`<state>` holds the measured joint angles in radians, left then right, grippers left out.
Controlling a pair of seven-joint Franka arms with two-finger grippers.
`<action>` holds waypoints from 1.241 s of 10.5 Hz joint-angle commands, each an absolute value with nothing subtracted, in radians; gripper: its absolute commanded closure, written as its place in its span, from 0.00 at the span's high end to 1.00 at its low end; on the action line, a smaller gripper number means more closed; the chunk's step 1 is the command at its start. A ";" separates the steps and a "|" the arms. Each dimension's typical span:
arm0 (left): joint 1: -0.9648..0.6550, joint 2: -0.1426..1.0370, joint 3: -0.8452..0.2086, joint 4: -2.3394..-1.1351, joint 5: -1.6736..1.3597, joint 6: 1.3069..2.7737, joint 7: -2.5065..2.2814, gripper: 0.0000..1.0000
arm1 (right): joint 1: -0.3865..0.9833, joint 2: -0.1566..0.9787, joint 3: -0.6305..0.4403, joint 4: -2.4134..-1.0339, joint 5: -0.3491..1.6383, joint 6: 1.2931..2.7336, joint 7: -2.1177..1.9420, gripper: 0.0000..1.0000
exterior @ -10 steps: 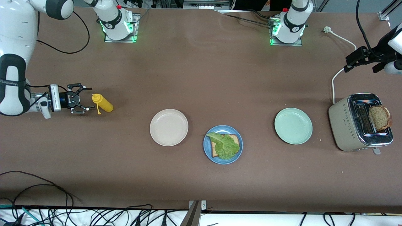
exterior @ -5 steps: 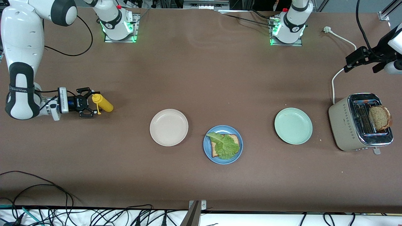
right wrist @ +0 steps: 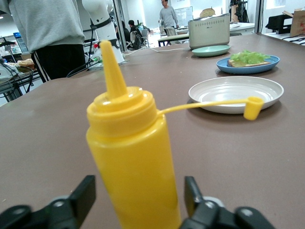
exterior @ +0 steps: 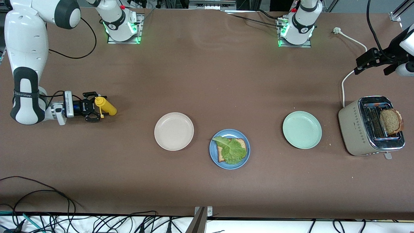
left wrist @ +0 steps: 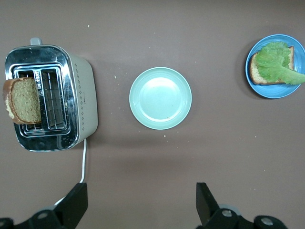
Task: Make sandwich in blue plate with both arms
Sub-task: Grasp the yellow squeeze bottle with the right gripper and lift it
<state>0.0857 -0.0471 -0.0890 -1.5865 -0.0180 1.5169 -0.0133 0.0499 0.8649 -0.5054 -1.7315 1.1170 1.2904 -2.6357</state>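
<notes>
The blue plate (exterior: 230, 165) lies near the table's middle. On it is one brown bread slice (exterior: 241, 143) with a green lettuce leaf (exterior: 231, 150) on top. A second slice (exterior: 391, 121) sticks out of the toaster (exterior: 359, 129) at the left arm's end. My right gripper (exterior: 97, 107) is low at the right arm's end, open. Its fingers stand on either side of an upright yellow squeeze bottle (right wrist: 131, 157) with a gap each side. My left gripper (exterior: 360, 64) hangs open and empty in the air, and the toaster shows in its wrist view.
A beige plate (exterior: 174, 131) lies beside the blue plate toward the right arm's end, and a pale green plate (exterior: 302, 129) lies toward the toaster. The bottle's cap (right wrist: 253, 108) dangles on its strap. The toaster's white cord (exterior: 351, 42) runs toward the left arm's base.
The right arm has moved toward the yellow bottle, so its fingers now straddle the bottle's body, and they have narrowed slightly. The left arm has not moved.
</notes>
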 commanded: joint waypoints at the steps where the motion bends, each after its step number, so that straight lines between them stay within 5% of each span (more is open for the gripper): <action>1: 0.095 -0.038 -0.089 -1.562 -0.037 1.505 0.006 1.00 | 0.037 0.881 -0.469 -1.703 1.143 1.275 -2.640 0.12; 2: 0.097 -0.038 -0.089 -1.562 -0.037 1.505 0.006 1.00 | 0.040 0.881 -0.466 -1.703 1.144 1.278 -2.640 0.00; 8: 0.097 -0.038 -0.089 -1.562 -0.037 1.505 0.006 1.00 | 0.190 0.831 -0.495 -1.517 1.135 1.385 -2.236 0.00; 13: 0.097 -0.038 -0.089 -1.562 -0.037 1.503 0.006 1.00 | 0.562 0.828 -0.737 -1.407 1.106 1.581 -1.701 0.00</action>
<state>0.0881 -0.0470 -0.0881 -1.5864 -0.0180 1.5169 -0.0133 0.3897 0.8280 -0.6064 -1.4394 1.1337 1.5078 -1.9211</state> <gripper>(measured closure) 0.000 0.903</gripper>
